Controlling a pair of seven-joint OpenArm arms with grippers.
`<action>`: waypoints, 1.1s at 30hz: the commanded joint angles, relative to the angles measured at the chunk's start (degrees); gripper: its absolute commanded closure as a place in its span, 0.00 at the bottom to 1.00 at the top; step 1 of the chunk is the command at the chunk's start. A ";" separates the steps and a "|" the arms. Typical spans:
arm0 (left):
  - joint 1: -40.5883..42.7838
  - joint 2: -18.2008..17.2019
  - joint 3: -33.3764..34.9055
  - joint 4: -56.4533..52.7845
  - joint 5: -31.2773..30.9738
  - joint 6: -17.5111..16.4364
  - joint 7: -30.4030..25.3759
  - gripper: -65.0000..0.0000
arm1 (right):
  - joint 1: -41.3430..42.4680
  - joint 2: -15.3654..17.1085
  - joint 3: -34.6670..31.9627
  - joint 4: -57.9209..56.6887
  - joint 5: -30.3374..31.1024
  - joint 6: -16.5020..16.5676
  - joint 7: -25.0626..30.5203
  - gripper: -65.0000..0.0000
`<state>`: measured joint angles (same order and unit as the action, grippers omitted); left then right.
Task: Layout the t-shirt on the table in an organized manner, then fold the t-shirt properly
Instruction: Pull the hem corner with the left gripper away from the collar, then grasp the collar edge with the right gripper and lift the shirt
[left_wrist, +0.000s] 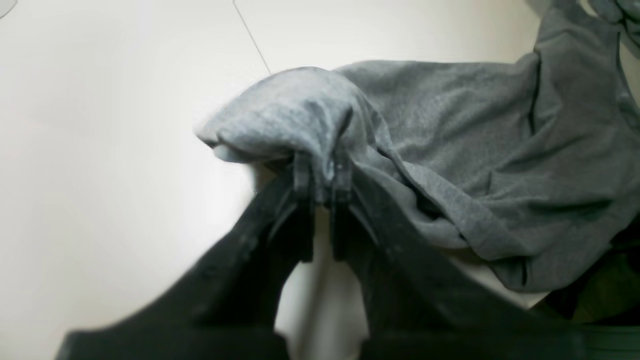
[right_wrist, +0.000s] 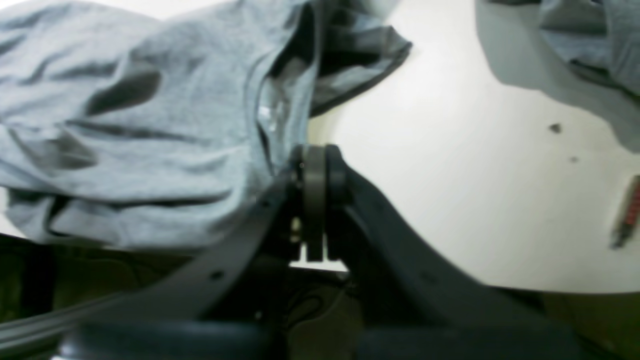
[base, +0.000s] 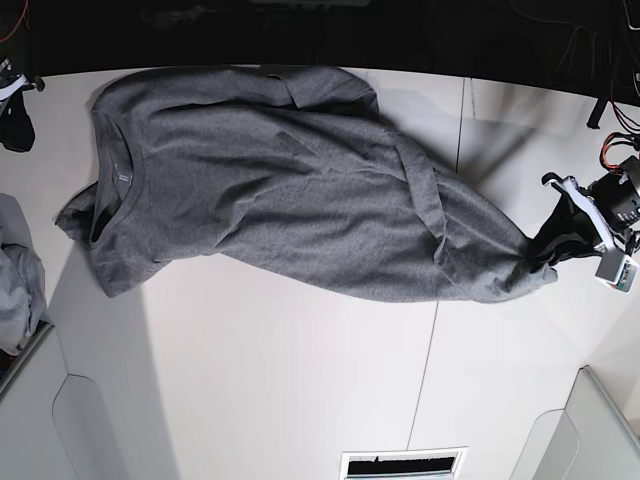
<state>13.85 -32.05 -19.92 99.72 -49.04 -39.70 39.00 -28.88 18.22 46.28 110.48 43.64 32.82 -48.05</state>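
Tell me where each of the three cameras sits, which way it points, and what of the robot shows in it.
Left wrist: behind the left gripper, looking along its shut jaws, which pinch a bunch of the t-shirt over the table.
Right wrist: behind the right gripper, shut beside the shirt's collar; a paler grey cloth lies beyond.
Base: overhead, looking down; the left arm's end shows at the shirt's right tip, and part of the right arm's end at the top-left edge.
Shared: all three see the t-shirt and the table.
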 joint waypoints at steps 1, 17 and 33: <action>-0.46 -0.63 -0.63 0.74 -0.81 -0.30 -1.44 1.00 | -0.22 0.68 0.28 0.24 0.02 0.42 1.16 1.00; -0.31 -0.17 -0.61 -3.54 0.33 -0.30 -1.44 1.00 | 4.44 0.81 -16.06 -18.56 -7.65 -1.11 6.71 0.46; -0.17 0.68 -0.61 -10.45 0.42 -0.30 -1.42 1.00 | 7.28 0.68 -25.27 -19.69 -8.37 -1.09 7.56 0.93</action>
<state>14.11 -30.30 -19.94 88.62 -47.51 -39.68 38.76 -21.74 18.11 20.64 89.97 34.65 31.53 -41.50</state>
